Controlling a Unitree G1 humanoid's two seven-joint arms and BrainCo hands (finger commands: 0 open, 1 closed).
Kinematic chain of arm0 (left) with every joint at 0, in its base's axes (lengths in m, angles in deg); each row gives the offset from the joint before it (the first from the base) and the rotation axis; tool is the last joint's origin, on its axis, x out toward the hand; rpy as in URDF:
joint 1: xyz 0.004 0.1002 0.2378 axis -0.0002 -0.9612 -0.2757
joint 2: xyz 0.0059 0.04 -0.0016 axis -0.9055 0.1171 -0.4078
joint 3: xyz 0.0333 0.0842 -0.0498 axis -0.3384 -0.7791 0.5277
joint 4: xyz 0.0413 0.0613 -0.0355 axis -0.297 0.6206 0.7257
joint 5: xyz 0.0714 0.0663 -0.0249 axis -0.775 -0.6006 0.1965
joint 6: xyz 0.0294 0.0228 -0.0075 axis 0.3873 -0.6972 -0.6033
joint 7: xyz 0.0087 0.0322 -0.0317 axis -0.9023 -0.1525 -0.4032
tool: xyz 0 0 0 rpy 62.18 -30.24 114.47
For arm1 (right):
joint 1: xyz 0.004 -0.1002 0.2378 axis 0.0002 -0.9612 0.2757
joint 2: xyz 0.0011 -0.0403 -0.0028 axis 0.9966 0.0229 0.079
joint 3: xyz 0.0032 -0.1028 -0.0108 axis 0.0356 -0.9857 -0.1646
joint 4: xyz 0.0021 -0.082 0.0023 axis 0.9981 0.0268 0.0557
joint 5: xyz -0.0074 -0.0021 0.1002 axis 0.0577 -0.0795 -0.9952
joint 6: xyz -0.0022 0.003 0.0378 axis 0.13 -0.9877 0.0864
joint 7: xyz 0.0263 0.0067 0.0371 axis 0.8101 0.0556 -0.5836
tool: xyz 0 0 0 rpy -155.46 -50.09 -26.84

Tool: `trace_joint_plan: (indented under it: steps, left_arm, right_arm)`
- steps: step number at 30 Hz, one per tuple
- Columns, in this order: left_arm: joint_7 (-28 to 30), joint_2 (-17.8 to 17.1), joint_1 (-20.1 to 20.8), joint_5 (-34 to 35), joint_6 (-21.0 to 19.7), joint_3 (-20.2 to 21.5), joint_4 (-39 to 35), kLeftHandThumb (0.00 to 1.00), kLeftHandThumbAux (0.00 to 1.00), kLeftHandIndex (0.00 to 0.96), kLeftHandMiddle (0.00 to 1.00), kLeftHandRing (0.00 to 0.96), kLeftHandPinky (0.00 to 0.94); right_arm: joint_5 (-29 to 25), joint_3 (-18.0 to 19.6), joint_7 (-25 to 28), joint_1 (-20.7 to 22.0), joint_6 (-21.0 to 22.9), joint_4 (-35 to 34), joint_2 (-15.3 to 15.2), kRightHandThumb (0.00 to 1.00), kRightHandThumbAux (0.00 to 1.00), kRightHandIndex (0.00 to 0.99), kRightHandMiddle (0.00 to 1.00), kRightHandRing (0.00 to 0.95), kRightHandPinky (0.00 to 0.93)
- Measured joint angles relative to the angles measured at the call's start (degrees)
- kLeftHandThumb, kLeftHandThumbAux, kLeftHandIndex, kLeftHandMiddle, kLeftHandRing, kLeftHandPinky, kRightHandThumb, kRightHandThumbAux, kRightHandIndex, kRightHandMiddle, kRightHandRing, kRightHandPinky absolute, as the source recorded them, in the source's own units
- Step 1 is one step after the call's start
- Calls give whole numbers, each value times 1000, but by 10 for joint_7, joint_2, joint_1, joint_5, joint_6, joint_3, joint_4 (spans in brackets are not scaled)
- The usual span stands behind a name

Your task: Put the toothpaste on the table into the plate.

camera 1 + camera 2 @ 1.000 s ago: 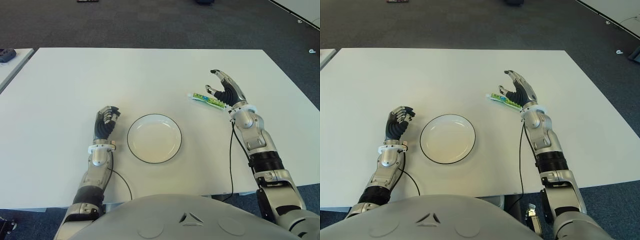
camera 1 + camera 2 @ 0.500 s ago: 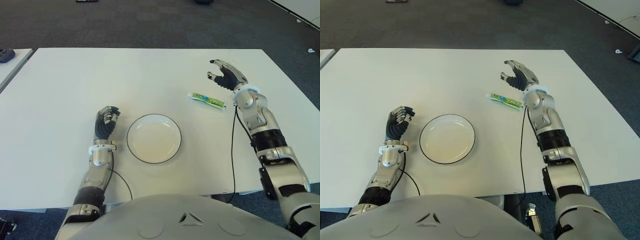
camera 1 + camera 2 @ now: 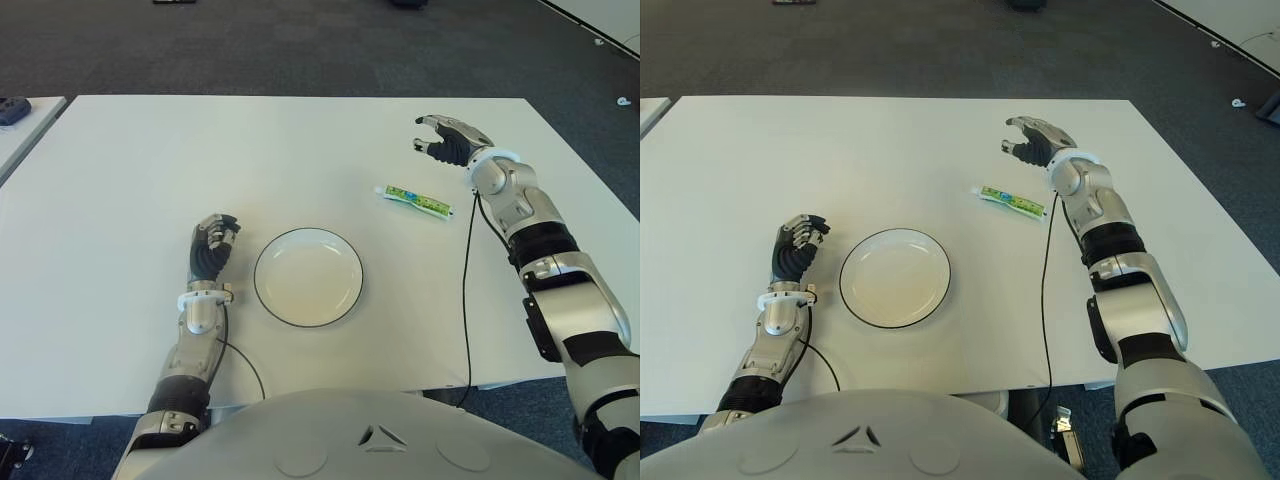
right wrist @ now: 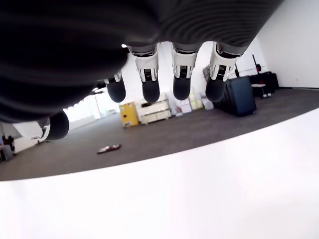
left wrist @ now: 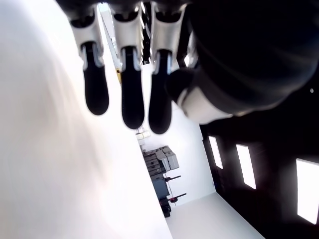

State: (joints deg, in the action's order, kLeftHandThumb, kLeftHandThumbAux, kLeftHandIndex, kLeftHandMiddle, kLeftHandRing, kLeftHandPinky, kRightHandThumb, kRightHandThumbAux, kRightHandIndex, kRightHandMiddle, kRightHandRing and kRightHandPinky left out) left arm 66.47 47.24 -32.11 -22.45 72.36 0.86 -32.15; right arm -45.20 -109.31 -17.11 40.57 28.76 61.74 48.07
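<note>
A small green and white toothpaste tube (image 3: pixel 418 200) lies flat on the white table (image 3: pixel 300 150), to the right of a round white plate (image 3: pixel 308 276) with a dark rim. The plate holds nothing. My right hand (image 3: pixel 446 139) hovers beyond the tube, towards the far right of the table, fingers spread and holding nothing; in its wrist view the fingertips (image 4: pixel 149 92) hang free over the table. My left hand (image 3: pixel 211 247) shows just left of the plate with its fingers curled, holding nothing.
The table's far edge gives way to dark carpet (image 3: pixel 300 40). A second white table's corner (image 3: pixel 25 115) with a dark object on it shows at the far left. A black cable (image 3: pixel 464 300) runs along my right arm.
My right hand has moved away from me, past the tube, turning palm down. The tube, plate and left hand have not moved.
</note>
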Motion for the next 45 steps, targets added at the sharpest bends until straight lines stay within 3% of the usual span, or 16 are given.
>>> trace_joint_plan:
  steps: [12,20,25,45]
  left_arm:
    - [-1,-3,-7,-14,26,-1,-1,710,714,426,510,500,483]
    - [-7,-7,-6,-19,47,-1,7,737,705,425,508,505,470]
    - [-6,-11,-6,-17,48,-1,9,823,680,422,473,494,470]
    - [-5,-12,-8,-3,48,2,9,839,673,424,468,501,492]
  right_arm:
    - [22,-60,6,71,-32,140,26,494,244,0,0,0,0]
    - [46,-106,-1,87,-56,214,51,484,255,0,0,0,3]
    - [50,-121,-1,88,-68,235,58,476,251,0,0,0,6]
    - [62,-152,-13,92,-72,283,75,455,255,0,0,0,0]
